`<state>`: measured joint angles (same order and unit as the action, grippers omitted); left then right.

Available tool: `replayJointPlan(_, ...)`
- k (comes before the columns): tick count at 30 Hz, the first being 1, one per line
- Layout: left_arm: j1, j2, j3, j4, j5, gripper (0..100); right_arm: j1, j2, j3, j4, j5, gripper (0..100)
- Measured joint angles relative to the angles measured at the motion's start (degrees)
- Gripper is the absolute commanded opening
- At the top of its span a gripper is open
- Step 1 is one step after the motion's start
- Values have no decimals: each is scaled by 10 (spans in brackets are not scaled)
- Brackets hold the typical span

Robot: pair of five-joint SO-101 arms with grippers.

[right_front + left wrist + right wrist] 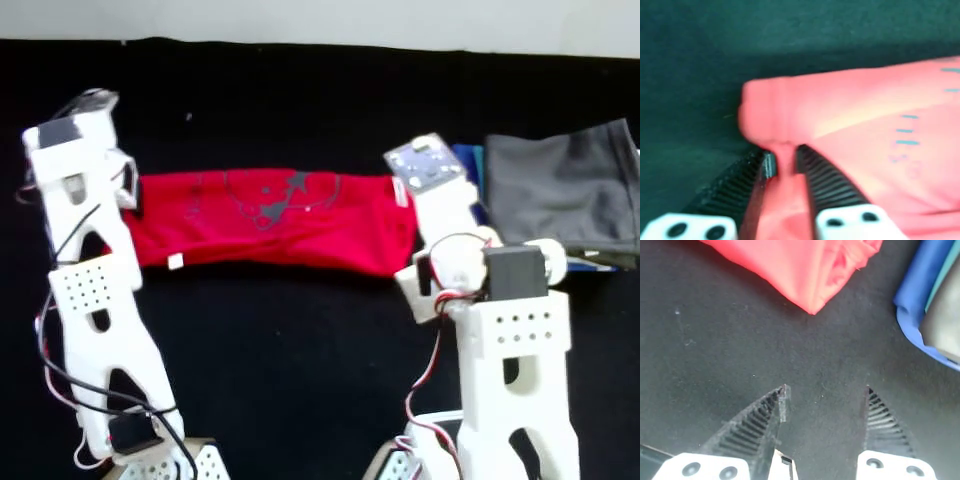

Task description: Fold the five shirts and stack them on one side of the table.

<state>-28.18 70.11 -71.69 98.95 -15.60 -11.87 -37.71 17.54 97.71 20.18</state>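
A red shirt (265,220) lies folded into a long band across the middle of the black table, with a dark print on its top face. My left gripper (784,162) is shut on the shirt's (850,115) left end, red cloth pinched between its black ridged fingers (822,175). In the high view that gripper (128,190) sits at the band's left end. My right gripper (825,392) hovers open over bare table, a short way off the shirt's right corner (812,302). A stack of folded shirts (565,195), dark grey on top with blue beneath, lies at the right.
The table (300,360) is covered in black cloth. The stack's blue edge (912,305) lies close beside the right gripper. The right arm's body (500,330) stands in front of the stack. Bare table stretches in front of the red shirt between the two arm bases.
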Motion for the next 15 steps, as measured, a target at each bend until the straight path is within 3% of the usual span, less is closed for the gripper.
replayJointPlan(6,-54,1,-2,4,-44,9,18,0,38,-4,0,224)
replayJointPlan(15,-202,-31,4,8,-132,9,20,0,147,-75,0,224)
